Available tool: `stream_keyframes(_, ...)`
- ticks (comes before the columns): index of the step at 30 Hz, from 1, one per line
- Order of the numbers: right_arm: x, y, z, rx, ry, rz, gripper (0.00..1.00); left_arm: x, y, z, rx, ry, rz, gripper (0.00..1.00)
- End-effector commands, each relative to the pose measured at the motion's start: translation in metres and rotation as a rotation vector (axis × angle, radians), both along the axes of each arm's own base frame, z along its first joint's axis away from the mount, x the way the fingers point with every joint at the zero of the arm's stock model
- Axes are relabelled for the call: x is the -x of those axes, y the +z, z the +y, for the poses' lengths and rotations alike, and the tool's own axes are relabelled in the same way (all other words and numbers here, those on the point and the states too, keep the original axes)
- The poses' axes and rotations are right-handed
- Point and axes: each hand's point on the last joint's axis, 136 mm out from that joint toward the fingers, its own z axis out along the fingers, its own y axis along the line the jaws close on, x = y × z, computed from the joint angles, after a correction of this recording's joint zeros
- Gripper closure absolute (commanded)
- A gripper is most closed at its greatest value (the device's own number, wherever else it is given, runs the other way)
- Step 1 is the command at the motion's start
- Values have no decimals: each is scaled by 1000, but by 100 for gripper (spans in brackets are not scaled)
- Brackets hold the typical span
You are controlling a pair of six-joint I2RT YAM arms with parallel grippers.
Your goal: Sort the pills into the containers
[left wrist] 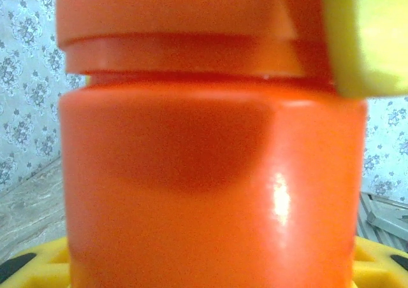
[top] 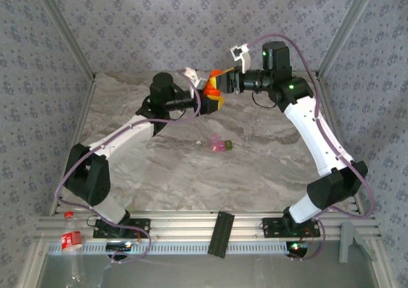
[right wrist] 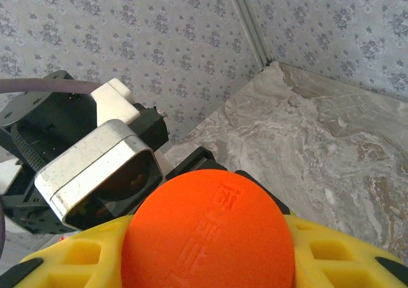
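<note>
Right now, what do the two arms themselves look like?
Matched pair: left arm and right arm have white link shells with black joints. A mauve cable loops along each. Green lights glow on the right arm. Fingers are yellow with cutouts; a white camera box sits at the wrist.

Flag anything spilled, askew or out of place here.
Nothing spilled. The left gripper and right gripper hold the orange cylindrical plastic bottle in the air, capped. The joined pink and green containers lie on the table. Only stray: a clear red-labelled plastic bottle by the near-left rail.
</note>
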Motion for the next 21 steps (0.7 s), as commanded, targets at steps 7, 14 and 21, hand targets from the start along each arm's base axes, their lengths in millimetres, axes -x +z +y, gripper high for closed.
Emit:
stream_keyframes(7,-14,-31,7,-39,-196,87,73,-5,37,0,78,89,-154,100)
stream_keyframes(14,-20,-42,-1,-3,-267,67,77,-17,24,-2,39,131,-123,91)
stream_keyframes(21,-31,-45,-17,9,-346,56,80,-24,8,0,-15,168,-98,58)
